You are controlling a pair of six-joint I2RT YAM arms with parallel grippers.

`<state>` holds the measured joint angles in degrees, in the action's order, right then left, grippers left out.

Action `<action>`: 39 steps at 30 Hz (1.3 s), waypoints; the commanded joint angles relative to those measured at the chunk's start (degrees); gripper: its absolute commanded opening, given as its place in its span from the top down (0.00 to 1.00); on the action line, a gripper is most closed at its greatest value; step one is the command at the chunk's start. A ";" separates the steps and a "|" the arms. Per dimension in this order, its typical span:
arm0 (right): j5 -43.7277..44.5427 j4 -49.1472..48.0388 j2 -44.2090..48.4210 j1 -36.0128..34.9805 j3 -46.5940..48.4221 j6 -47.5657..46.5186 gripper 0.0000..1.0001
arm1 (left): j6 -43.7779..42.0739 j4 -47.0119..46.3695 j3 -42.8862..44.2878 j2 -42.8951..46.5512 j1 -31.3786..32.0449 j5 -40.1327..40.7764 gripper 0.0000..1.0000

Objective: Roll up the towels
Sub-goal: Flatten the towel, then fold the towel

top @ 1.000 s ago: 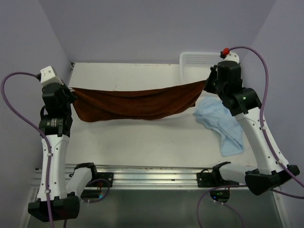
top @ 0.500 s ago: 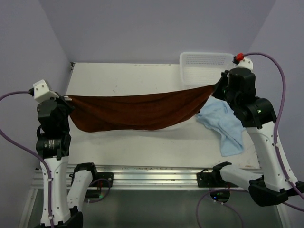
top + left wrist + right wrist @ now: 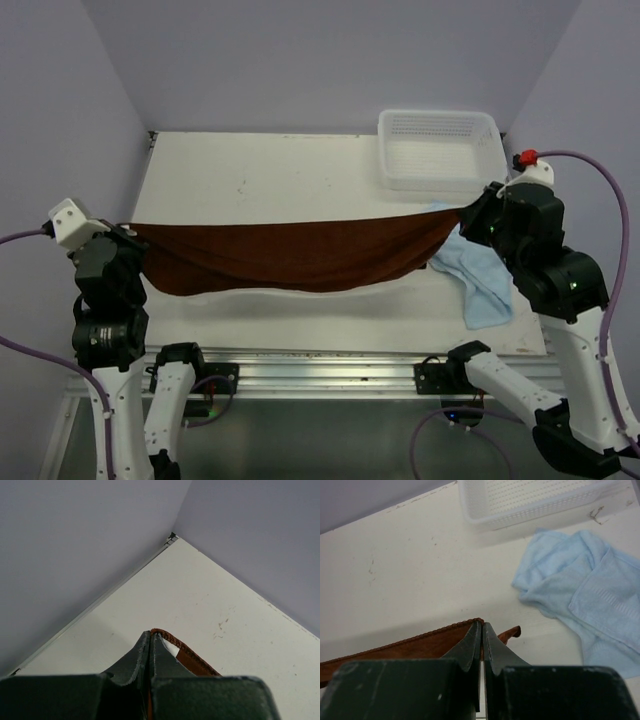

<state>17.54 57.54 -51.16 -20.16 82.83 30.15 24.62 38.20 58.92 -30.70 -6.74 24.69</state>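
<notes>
The white counter (image 3: pixel 280 170) sits between purple walls (image 3: pixel 330 60). The left tool (image 3: pixel 128 229) and right tool (image 3: pixel 463 211) each pinch an end of the brown towel (image 3: pixel 290 255), stretched above the counter. The blue towel (image 3: pixel 480 285) lies by the basket (image 3: pixel 437 148). The left wrist view shows neither of these.

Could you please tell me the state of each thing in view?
brown-red towel: stretched between both grippers, sagging in the middle.
light blue towel: lying crumpled, unrolled, not gripped.
white basket: upright, empty.
left gripper: shut on a brown-red towel corner.
right gripper: shut on the opposite corner.
</notes>
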 commanded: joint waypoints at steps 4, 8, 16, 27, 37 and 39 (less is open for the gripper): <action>2.06 -4.44 -9.30 0.30 -2.05 1.31 1.00 | 3.06 -4.87 -2.75 -8.40 -0.55 2.39 1.00; 1.36 -10.42 -19.05 1.26 -1.27 1.14 1.00 | 2.89 -14.43 -4.68 -19.80 -0.55 1.33 1.00; -4.43 -20.96 -43.47 6.18 9.97 0.44 1.00 | 1.40 -25.71 4.44 -42.93 -0.55 -1.75 1.00; -7.78 -26.33 -54.84 7.24 14.92 -3.87 1.00 | -2.99 -31.86 7.97 -56.40 -0.55 -3.15 1.00; -10.07 -30.11 -50.80 10.14 4.90 -4.84 1.00 | -7.30 -34.59 3.23 -56.49 -1.25 -4.47 1.00; -11.03 -30.38 -50.01 10.49 3.22 -4.93 1.00 | -7.75 -34.50 3.05 -56.49 -1.69 -4.56 1.00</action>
<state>8.01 30.09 -105.80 -10.31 87.26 26.68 19.22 7.73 62.48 -87.31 -7.14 20.18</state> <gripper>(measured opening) 0.011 0.009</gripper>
